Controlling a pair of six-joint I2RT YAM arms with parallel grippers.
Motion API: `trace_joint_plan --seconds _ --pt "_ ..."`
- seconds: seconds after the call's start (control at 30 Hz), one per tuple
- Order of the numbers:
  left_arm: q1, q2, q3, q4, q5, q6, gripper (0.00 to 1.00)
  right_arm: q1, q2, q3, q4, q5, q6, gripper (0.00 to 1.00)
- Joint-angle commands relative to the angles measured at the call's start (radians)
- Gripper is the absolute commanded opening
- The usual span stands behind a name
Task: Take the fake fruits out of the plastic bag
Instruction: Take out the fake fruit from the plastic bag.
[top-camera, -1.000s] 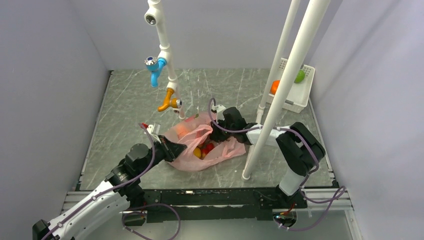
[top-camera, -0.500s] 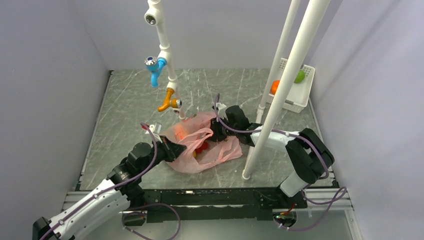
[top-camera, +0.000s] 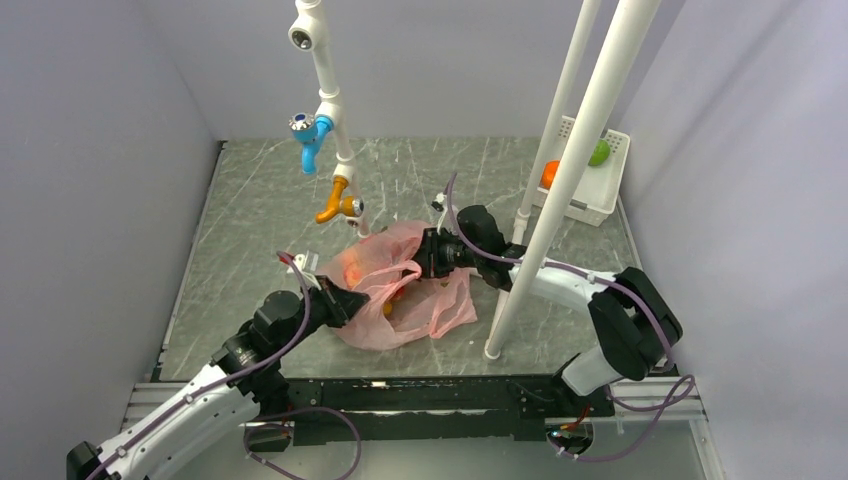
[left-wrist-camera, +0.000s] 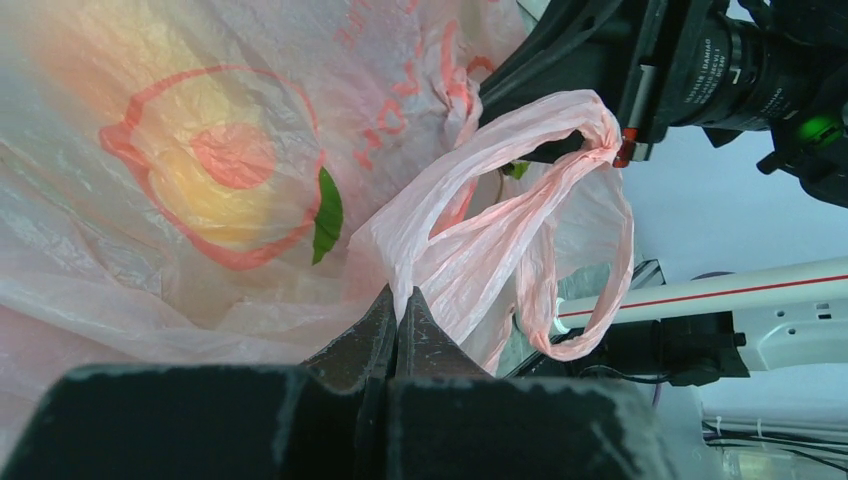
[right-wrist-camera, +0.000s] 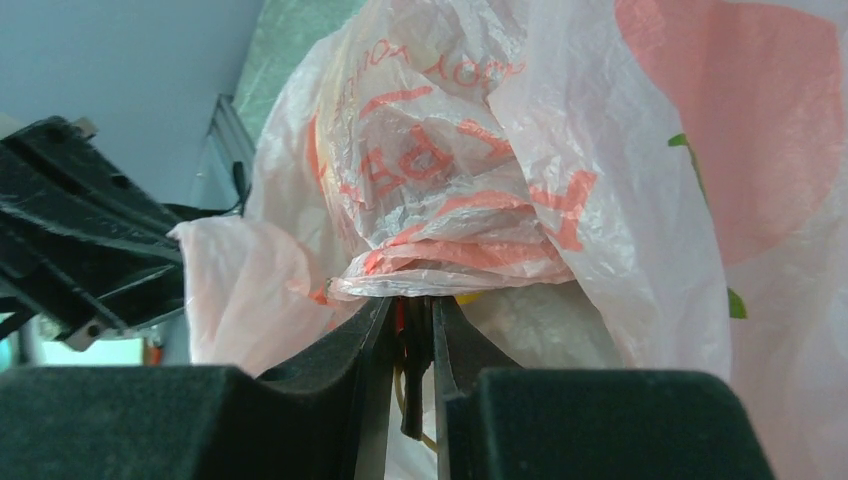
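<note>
As left jaws pinch pink bag (top-camera: 432, 308), fruit (top-camera: 388, 307) inside

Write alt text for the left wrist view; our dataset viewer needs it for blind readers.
The left tool, shut, pinches a fold of the translucent pink plastic bag, which bears a printed peach. One loop handle stretches toward the right tool at upper right.

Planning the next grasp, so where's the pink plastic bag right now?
Top view: the plastic bag lies mid-table, held by the left gripper at its left, with the right gripper reaching into it, just left of the white pole.
</note>
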Motion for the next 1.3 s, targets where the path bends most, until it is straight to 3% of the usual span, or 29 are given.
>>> trace_joint_plan --seconds 0.0,0.27,0.5,0.7,0.9,1.03,1.27 --pt "0.003 -0.038 0.023 -0.036 -0.056 -0.003 0.0 0.003 -0.056 0.054 0.014 -0.081 0.074 0.0" --pt "0.002 -0.111 0.091 -0.115 -0.188 0.028 0.0 -0.01 -0.094 0.067 -0.154 -0.218 -0.024 0.0" --pt "0.002 -0.107 0.115 -0.108 -0.241 0.026 0.0 -0.008 -0.161 0.036 -0.118 -0.304 -0.002 0.0" --pt "0.003 -0.12 0.113 -0.066 -0.257 0.045 0.0 -0.007 -0.187 0.065 -0.268 -0.31 -0.136 0.0" --pt "0.003 -0.151 0.113 -0.189 -0.362 -0.008 0.0 -0.018 -0.272 0.03 -0.221 -0.301 -0.162 0.0" --pt "0.003 -0.16 0.105 -0.233 -0.355 -0.024 0.0 -0.054 -0.329 -0.019 -0.07 -0.28 -0.08 0.0" --pt "0.003 -0.173 0.085 -0.263 -0.341 -0.044 0.0 -0.153 -0.32 -0.037 0.085 -0.434 0.006 0.0"
